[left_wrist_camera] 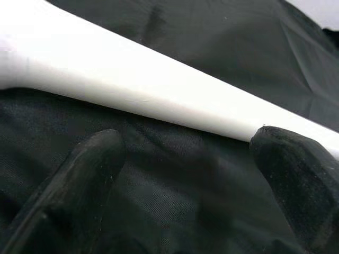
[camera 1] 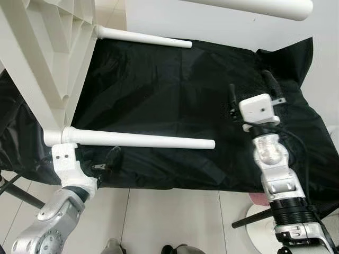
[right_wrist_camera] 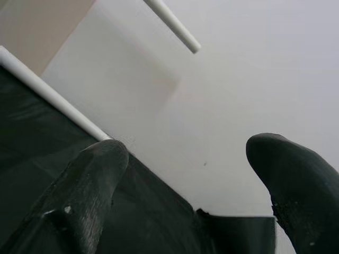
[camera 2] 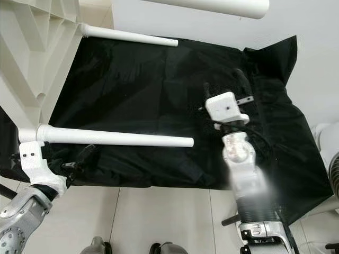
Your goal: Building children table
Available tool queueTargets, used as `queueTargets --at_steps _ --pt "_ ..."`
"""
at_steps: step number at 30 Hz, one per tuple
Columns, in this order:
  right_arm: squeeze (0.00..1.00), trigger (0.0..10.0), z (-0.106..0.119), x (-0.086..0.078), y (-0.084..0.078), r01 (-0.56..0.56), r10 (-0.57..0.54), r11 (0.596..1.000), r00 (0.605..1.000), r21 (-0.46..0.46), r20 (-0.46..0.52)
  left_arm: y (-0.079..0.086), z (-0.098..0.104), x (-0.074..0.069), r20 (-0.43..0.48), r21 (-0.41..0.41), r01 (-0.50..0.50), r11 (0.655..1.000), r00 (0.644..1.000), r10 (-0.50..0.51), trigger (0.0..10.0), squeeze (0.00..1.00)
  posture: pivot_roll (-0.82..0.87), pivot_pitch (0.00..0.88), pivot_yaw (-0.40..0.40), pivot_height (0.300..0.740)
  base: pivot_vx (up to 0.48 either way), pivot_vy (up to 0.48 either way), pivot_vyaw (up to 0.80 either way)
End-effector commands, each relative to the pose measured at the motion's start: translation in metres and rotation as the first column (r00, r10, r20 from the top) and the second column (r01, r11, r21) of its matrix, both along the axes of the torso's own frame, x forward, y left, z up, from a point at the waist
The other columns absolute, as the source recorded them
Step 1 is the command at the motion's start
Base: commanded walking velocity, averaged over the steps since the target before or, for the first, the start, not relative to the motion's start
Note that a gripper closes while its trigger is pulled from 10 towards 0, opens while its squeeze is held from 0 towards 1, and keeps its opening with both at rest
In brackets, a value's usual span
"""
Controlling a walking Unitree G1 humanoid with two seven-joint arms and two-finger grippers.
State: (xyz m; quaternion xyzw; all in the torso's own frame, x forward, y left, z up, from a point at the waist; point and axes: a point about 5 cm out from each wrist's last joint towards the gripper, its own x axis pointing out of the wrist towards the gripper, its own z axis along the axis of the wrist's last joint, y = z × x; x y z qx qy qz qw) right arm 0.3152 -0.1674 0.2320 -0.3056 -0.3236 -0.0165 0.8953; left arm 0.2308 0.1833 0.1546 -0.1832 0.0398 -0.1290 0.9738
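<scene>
The white plastic children's table lies tipped on its side at the left, underside ribs showing. Its round white legs stick out to the right over a black cloth: a near leg, a far leg and an upper leg. My left gripper is open just below the near leg, close to its base, with the leg lying across above both fingers. My right gripper is open, held up over the right part of the cloth with nothing between its fingers.
The black cloth covers a low surface that ends at a pale tiled floor in front. A white wall stands behind. At the lower right, a white round base with a black rod sits on the floor.
</scene>
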Motion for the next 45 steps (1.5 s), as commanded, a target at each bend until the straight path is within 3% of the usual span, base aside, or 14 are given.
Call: queueTargets --at_steps 1,3,4,6,8,14,20,21,31,35,45 --pt "0.0 10.0 0.007 -0.006 0.005 0.009 -0.006 0.999 0.997 -0.044 0.081 -0.006 -0.003 -0.001 0.02 -0.066 0.111 0.992 0.994 -0.11 10.0 0.0 0.08 0.152 -0.077 0.74 0.0 0.0 0.0" --pt "0.0 10.0 0.009 -0.015 0.011 0.015 -0.009 0.999 0.989 -0.041 0.146 -0.007 -0.004 0.003 0.019 -0.123 0.097 0.988 0.995 -0.095 10.0 0.0 0.08 0.151 -0.076 0.74 0.0 0.0 0.0" --pt "0.0 10.0 0.009 -0.015 0.011 0.015 -0.009 0.999 0.989 -0.041 0.146 -0.007 -0.004 0.003 0.019 -0.123 0.097 0.988 0.995 -0.095 10.0 0.0 0.08 0.151 -0.076 0.74 0.0 0.0 0.0" --pt "0.0 10.0 0.013 -0.031 0.022 0.044 -0.018 0.994 0.965 -0.095 0.263 -0.01 -0.003 0.007 0.025 -0.144 0.099 0.985 0.995 -0.096 10.0 0.0 0.07 0.151 -0.069 0.74 0.0 0.0 0.0" --pt "0.0 10.0 0.015 -0.036 0.024 0.049 -0.017 0.994 0.956 -0.101 0.294 -0.011 -0.003 0.008 0.028 -0.153 0.098 0.983 0.995 -0.095 10.0 0.0 0.07 0.152 -0.068 0.74 0.0 0.0 0.0" --pt "0.0 10.0 0.019 -0.061 0.042 0.061 0.059 0.969 0.886 -0.241 0.46 -0.013 -0.003 0.012 0.027 -0.163 0.115 0.98 0.993 -0.112 10.0 0.0 0.06 0.158 -0.055 0.74 0.0 0.0 0.0" --pt "0.0 10.0 0.03 -0.063 0.048 0.036 0.118 0.959 0.851 -0.281 0.511 -0.012 -0.004 0.016 0.024 -0.169 0.114 0.979 0.993 -0.112 10.0 0.0 0.05 0.161 -0.043 0.74 0.0 0.0 0.0" --pt "0.0 10.0 0.042 -0.064 0.049 0.012 0.153 0.959 0.82 -0.283 0.551 -0.012 -0.005 0.019 0.022 -0.164 0.116 0.98 0.993 -0.114 10.0 0.0 0.05 0.161 -0.043 0.74 0.0 0.0 0.0" --pt "0.0 10.0 0.063 -0.061 0.056 -0.04 0.246 0.938 0.778 -0.345 0.578 -0.011 -0.004 0.023 0.029 -0.167 0.111 0.98 0.994 -0.108 10.0 0.0 0.05 0.159 -0.047 0.74 0.0 0.0 0.0" --pt "0.0 10.0 0.083 -0.053 0.066 -0.096 0.342 0.895 0.774 -0.435 0.532 -0.012 -0.005 0.025 0.032 -0.167 0.109 0.98 0.994 -0.105 10.0 0.0 0.04 0.159 -0.054 0.74 0.0 0.0 0.0" --pt "0.0 10.0 0.1 -0.048 0.075 -0.131 0.41 0.862 0.75 -0.49 0.519 -0.014 -0.006 0.025 0.032 -0.175 0.109 0.979 0.994 -0.105 10.0 0.0 0.04 0.155 -0.061 0.74 0.0 0.0 0.0"
